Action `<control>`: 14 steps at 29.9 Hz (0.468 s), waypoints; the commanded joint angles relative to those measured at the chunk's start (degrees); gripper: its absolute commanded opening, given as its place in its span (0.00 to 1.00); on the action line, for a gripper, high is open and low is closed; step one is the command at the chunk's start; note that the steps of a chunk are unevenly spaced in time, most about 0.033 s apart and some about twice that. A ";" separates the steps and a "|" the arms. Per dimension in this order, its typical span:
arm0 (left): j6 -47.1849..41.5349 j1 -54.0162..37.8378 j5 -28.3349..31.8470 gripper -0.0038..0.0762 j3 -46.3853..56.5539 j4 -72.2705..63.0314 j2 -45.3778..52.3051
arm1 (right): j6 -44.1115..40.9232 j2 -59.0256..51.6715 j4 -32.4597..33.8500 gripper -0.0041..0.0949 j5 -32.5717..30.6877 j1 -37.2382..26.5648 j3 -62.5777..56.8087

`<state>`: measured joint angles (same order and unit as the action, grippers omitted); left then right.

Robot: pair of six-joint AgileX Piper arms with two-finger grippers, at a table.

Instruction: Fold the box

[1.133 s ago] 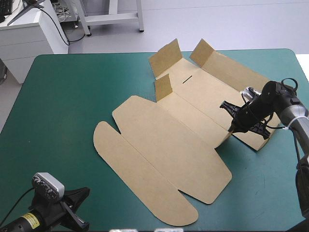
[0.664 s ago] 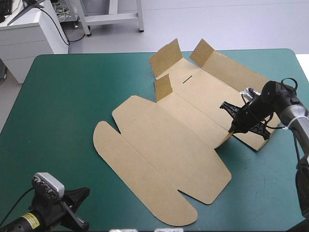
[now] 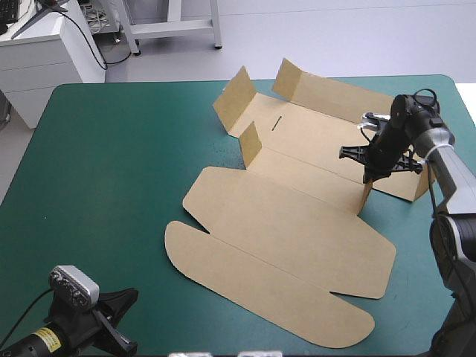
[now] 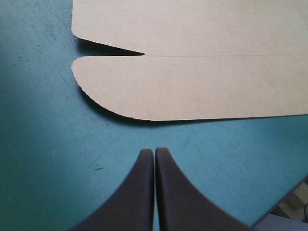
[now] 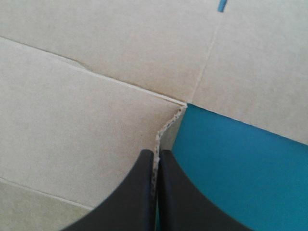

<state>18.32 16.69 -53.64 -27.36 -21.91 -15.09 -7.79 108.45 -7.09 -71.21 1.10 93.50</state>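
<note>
count: one flat-cut sheet of brown cardboard, the box [image 3: 297, 223]; two black fin-fingered grippers; one teal-green table cover [image 3: 111, 156].
box position: on the cover, centre to right of the high view; rounded lid panels flat at lower centre, walls partly raised at upper right.
raised flaps: three small ones [image 3: 251, 141] at upper centre, a fourth flap [image 5: 166, 129] at right.
right gripper [image 5: 155, 153]: clamped on the fourth flap's edge.
left gripper [image 4: 154, 151]: fingers pressed together, grasping nothing, lower left, just short of a rounded panel.
</note>
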 commanded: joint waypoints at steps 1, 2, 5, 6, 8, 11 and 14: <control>0.21 -0.09 3.37 0.04 -1.31 -1.68 -1.05 | 8.30 1.49 -0.12 0.04 -0.52 2.77 7.04; 0.21 -0.09 3.37 0.04 -1.31 -1.68 -1.05 | 10.50 2.77 0.02 0.04 -0.52 3.76 8.63; -0.02 -0.09 3.37 0.04 -1.31 -1.68 -1.05 | 17.59 6.54 1.62 0.04 -0.52 6.98 13.49; -0.02 -0.09 3.37 0.04 -1.31 -1.68 -1.05 | 19.44 7.45 2.48 0.04 -0.52 7.93 14.86; -0.02 -0.09 3.37 0.04 -1.31 -1.68 -1.05 | 23.33 9.45 5.05 0.04 -0.52 10.50 18.26; -0.02 -0.09 3.37 0.04 -1.31 -1.68 -1.05 | 28.70 11.62 8.90 0.04 -0.52 14.14 23.18; -0.14 -0.09 3.37 0.04 -1.31 -1.68 -1.05 | 31.18 12.57 8.06 0.04 1.80 17.75 26.94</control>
<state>18.32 16.69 -53.64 -27.36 -21.91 -15.09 19.36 123.52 2.63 -71.04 15.79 115.88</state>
